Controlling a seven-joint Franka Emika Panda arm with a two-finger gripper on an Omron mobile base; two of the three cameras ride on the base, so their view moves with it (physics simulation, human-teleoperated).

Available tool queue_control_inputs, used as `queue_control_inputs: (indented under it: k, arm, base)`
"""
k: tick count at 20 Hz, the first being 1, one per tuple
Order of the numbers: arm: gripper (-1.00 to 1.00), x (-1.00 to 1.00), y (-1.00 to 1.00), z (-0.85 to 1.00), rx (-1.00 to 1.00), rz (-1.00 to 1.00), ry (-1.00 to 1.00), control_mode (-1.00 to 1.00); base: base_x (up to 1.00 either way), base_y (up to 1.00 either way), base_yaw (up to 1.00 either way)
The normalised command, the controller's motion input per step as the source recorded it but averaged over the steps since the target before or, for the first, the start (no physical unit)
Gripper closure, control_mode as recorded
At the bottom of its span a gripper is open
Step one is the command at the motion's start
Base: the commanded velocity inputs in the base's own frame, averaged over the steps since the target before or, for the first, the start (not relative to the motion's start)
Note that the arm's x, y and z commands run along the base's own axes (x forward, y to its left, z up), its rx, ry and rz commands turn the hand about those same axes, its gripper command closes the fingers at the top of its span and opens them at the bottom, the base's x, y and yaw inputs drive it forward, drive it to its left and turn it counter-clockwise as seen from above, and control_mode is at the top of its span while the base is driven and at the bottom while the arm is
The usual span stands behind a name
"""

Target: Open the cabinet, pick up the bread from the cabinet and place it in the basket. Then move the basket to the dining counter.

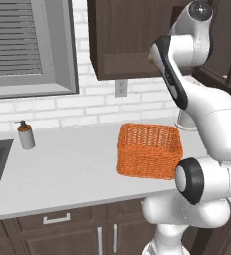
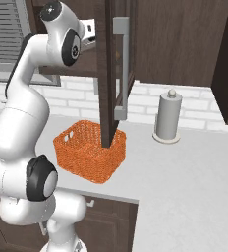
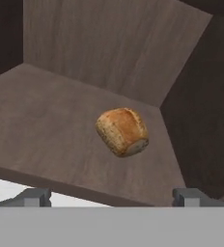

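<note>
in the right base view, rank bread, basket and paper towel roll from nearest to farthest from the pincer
1. Bread: on the cabinet shelf, just ahead of the pincer.
2. Basket: on the counter below.
3. Paper towel roll: farther right, by the wall.

The cabinet is dark brown wood with a faint grain and a matt finish; its long bar handle looks like brushed silver metal. Inside, the shelf is paler, dull wood with fine streaks. The bread has a rough, speckled golden-brown crust, lighter and crumbly at one end. The basket is orange open-weave mesh, coarse and matt. The bench is smooth, light grey and flat in sheen. The wall is white brick, matt. The arm's white shells look like glossy plastic with dark joints.
</note>
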Motion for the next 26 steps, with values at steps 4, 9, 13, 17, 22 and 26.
queue_control_inputs:
  k: [4, 9, 13, 17, 22, 26]
  arm:
    - [-1.0, 0.0, -0.01, -0.64, 0.08, 0.06, -0.26, -1.0]
    - [-1.0, 0.17, 0.0, -0.29, 0.08, 0.01, -0.23, -1.0]
    - [-1.0, 0.49, -0.24, 0.1, 0.0, 0.0, 0.0, -1.0]
    - [-1.0, 0.37, -0.12, 0.35, 0.0, 0.0, 0.11, -1.0]
    - [-1.0, 0.35, -0.06, 0.17, 0.0, 0.0, 0.1, -1.0]
    - [-1.0, 0.53, 0.0, 0.0, 0.03, 0.0, 0.1, -1.0]
  base:
    - [0.0, 0.0, 0.0]
    - [0.0, 0.0, 0.0]
    - [0.0, 0.0, 0.0]
    - [0.0, 0.0, 0.0]
    - [0.0, 0.0, 0.0]
    - [0.0, 0.0, 0.0]
